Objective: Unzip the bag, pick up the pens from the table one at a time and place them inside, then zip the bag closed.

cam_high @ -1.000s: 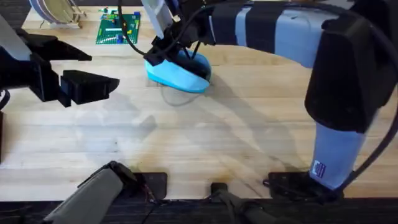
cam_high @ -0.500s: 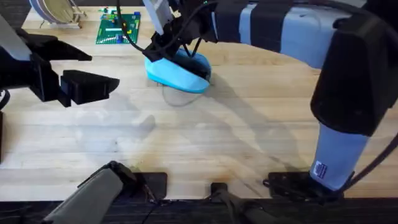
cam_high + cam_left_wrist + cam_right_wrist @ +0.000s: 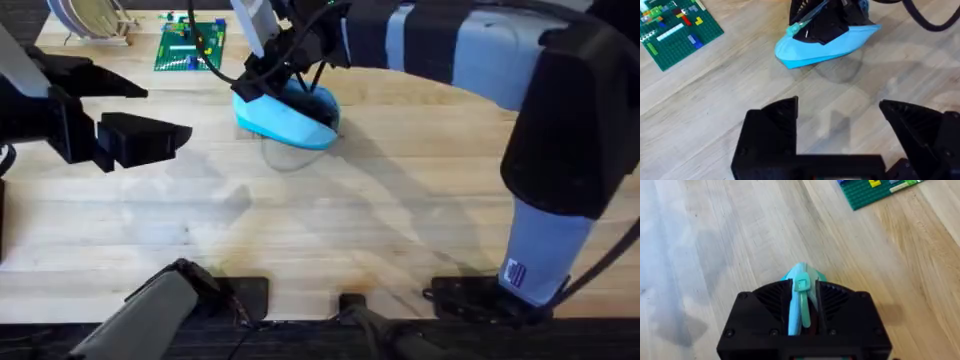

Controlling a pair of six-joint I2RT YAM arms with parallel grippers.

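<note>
Open table (image 3: 330, 220) lies in front of the bag (image 3: 285, 120); right gripper (image 3: 290, 72) covers it; green baseplate (image 3: 190, 45) sits just beside.

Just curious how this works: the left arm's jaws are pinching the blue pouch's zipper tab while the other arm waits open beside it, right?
Not quite: the right gripper is closing on the zipper tab of the blue pouch, as the right wrist view shows. The left gripper is the one waiting open.

Bag (image 3: 287, 118) top behind right claw (image 3: 272, 78)
</note>
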